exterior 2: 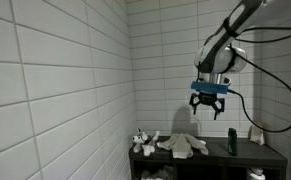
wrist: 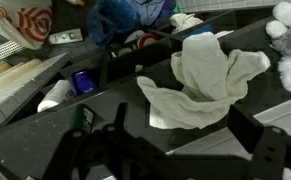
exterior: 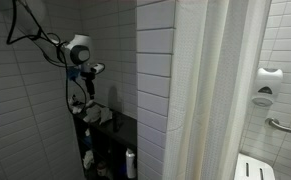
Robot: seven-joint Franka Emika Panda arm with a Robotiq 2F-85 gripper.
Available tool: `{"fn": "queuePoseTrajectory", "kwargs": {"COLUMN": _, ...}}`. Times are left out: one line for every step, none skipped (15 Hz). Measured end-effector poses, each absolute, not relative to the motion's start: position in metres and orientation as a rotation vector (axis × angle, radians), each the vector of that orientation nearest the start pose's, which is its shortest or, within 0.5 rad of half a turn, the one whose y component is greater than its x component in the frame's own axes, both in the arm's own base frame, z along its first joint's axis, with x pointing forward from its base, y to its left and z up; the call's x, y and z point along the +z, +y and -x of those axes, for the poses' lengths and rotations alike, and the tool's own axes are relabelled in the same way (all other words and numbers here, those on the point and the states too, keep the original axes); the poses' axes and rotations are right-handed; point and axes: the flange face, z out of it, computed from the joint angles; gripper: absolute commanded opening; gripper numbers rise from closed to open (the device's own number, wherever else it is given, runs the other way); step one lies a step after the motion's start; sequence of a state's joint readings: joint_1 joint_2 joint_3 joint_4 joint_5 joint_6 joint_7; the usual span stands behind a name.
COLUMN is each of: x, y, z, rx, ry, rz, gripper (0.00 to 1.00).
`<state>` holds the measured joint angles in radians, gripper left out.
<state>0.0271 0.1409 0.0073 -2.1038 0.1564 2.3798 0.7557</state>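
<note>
The tool (exterior 2: 208, 103) hangs released over the dark counter (exterior 2: 270, 156), jaws spread and holding nothing. Below it, well apart, a crumpled white cloth (exterior 2: 182, 146) lies on the counter. A dark bottle (exterior 2: 232, 143) stands right of the cloth, and a small white toy (exterior 2: 142, 143) sits left of it.

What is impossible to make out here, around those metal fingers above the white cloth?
- Wrist view: the fingers are dark, blurred and cut off by the bottom edge.
- Wrist view: a white object beside the white cloth is cut off by the right edge, so I cannot tell what it is.
- In an exterior view: the dark bottle is too small for its label to be read.
- In an exterior view: the shelf lies in shadow, so the things on it merge.
</note>
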Motion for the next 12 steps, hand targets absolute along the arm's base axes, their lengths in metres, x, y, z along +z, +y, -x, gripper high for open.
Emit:
{"fn": "queuePoseTrajectory", "kwargs": {"x": 0.365, "y": 0.021, "z": -0.579, "rx": -0.119, "ry": 1.198, "rz": 2.729, "gripper": 1.00}}
{"fn": "queuePoseTrajectory", "kwargs": {"x": 0.365, "y": 0.021, "z": -0.579, "rx": -0.119, "ry": 1.198, "rz": 2.729, "gripper": 1.00}}
{"fn": "queuePoseTrajectory", "kwargs": {"x": 0.365, "y": 0.021, "z": -0.579, "rx": -0.119, "ry": 1.198, "rz": 2.729, "gripper": 1.00}}
{"fn": "queuePoseTrajectory", "kwargs": {"x": 0.365, "y": 0.022, "z": -0.579, "rx": -0.118, "ry": 1.198, "rz": 2.729, "gripper": 1.00}}
{"fn": "queuePoseTrajectory", "kwargs": {"x": 0.365, "y": 0.022, "z": -0.579, "rx": -0.122, "ry": 1.199, "rz": 2.727, "gripper": 1.00}}
{"fn": "queuePoseTrajectory", "kwargs": {"x": 0.365, "y": 0.022, "z": -0.581, "rx": -0.137, "ry": 1.212, "rz": 2.714, "gripper": 1.00}}
{"fn": "queuePoseTrajectory", "kwargs": {"x": 0.364, "y": 0.022, "z": -0.583, "rx": -0.153, "ry": 1.241, "rz": 2.691, "gripper": 1.00}}
{"fn": "queuePoseTrajectory", "kwargs": {"x": 0.361, "y": 0.021, "z": -0.585, "rx": -0.164, "ry": 1.275, "rz": 2.669, "gripper": 1.00}}
{"fn": "queuePoseTrajectory", "kwargs": {"x": 0.356, "y": 0.021, "z": -0.587, "rx": -0.174, "ry": 1.307, "rz": 2.647, "gripper": 1.00}}
{"fn": "queuePoseTrajectory", "kwargs": {"x": 0.350, "y": 0.020, "z": -0.589, "rx": -0.178, "ry": 1.337, "rz": 2.627, "gripper": 1.00}}
{"fn": "queuePoseTrajectory", "kwargs": {"x": 0.341, "y": 0.018, "z": -0.591, "rx": -0.172, "ry": 1.361, "rz": 2.612, "gripper": 1.00}}
{"fn": "queuePoseTrajectory", "kwargs": {"x": 0.331, "y": 0.017, "z": -0.592, "rx": -0.162, "ry": 1.382, "rz": 2.597, "gripper": 1.00}}
